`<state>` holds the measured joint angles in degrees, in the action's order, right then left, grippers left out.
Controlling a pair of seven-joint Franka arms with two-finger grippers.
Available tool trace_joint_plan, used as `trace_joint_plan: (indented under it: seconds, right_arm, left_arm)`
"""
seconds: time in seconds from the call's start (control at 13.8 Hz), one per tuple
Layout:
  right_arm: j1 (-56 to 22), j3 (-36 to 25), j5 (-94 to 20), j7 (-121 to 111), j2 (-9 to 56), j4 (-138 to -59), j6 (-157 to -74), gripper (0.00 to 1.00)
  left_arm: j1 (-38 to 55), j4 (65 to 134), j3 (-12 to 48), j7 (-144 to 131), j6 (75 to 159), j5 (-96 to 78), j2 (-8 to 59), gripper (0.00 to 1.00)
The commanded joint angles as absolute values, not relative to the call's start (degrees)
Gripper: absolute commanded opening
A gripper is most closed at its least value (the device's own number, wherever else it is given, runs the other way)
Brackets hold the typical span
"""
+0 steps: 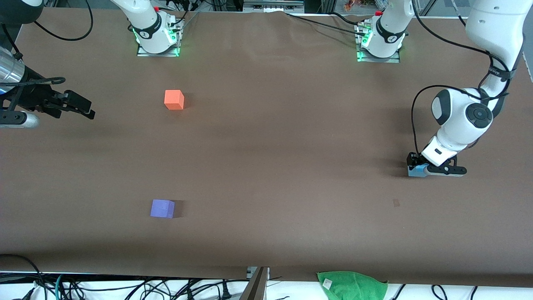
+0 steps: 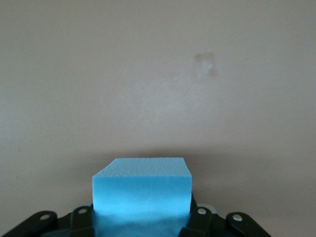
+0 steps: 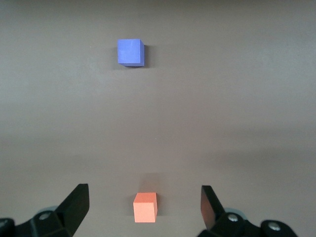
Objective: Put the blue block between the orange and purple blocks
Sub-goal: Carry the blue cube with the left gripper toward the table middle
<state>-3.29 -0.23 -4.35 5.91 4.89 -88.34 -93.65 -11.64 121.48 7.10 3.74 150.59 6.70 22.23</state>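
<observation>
Fingers, left: the left gripper was low over the table, its fingers pinching the small light sky-blue matte cube; in the left wrist view that blue block sat squarely between the dark finger pads.
Blue block, place: it was at the left arm's end of the brown table covering, resting on or just above the surface; which of the two could not be told.
Blue block, attitude: it was upright, one flat face up, one flat face toward the wrist camera; being a cube, it had no long axis.
Around the blue block: bare covering on all sides, with one small pale mark on the covering near it, nearer to the front camera.
Orange block: the small bright orange matte cube stood toward the right arm's end, farther from the front camera.
Purple block: the small violet-purple matte cube stood toward the same end, nearer to the front camera, well apart from the orange one.
Gap between them: open covering, nothing standing in it.
Fingers, right: the right gripper waited in the air over the right arm's end, its fingers spread wide, holding nothing.
Table edge: a green cloth lay at the edge nearest the front camera.
</observation>
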Motion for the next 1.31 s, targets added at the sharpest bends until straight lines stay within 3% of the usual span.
trace_joint_plan:
  seconds: [0.0, 0.15, 0.36, 0.51, 0.8, 1.02, 1.23]
  right_arm:
    - [-3.0, -0.4, -5.4, 5.3, 4.7, -88.1, -93.0, 1.0]
    - [-3.0, -0.4, -5.4, 5.3, 4.7, -88.1, -93.0, 1.0]
    - [-2.9, -0.4, -5.4, 5.2, 4.7, -88.1, -93.0, 1.0]
    - [-2.9, -0.4, -5.4, 5.2, 4.7, -88.1, -93.0, 1.0]
    - [-2.7, -0.4, -5.4, 5.3, 4.7, -88.1, -93.0, 1.0]
    - [-2.7, -0.4, -5.4, 5.2, 4.8, -87.9, -93.3, 1.0]
    - [-2.6, -0.4, -5.4, 5.2, 4.8, -87.8, -93.2, 1.0]
  left_arm:
    - [-11.5, 113.7, 9.5, 3.4, 136.5, 7.0, 19.9, 0.29]
    - [-11.5, 106.8, 13.0, 1.7, 125.0, 7.0, 20.0, 0.28]
    - [-11.4, 101.9, 22.0, -5.5, 117.4, 7.0, 20.1, 0.28]
    - [-8.7, 101.2, 26.8, -16.5, 117.9, 7.6, 22.0, 0.3]
    - [7.3, 94.5, 26.5, -34.9, 119.8, 8.7, 30.0, 0.31]
    - [13.4, 94.0, 26.4, -43.7, 130.3, 12.3, 35.7, 0.34]
    - [18.7, 94.0, 25.4, -55.6, 133.1, 21.1, 40.0, 0.34]
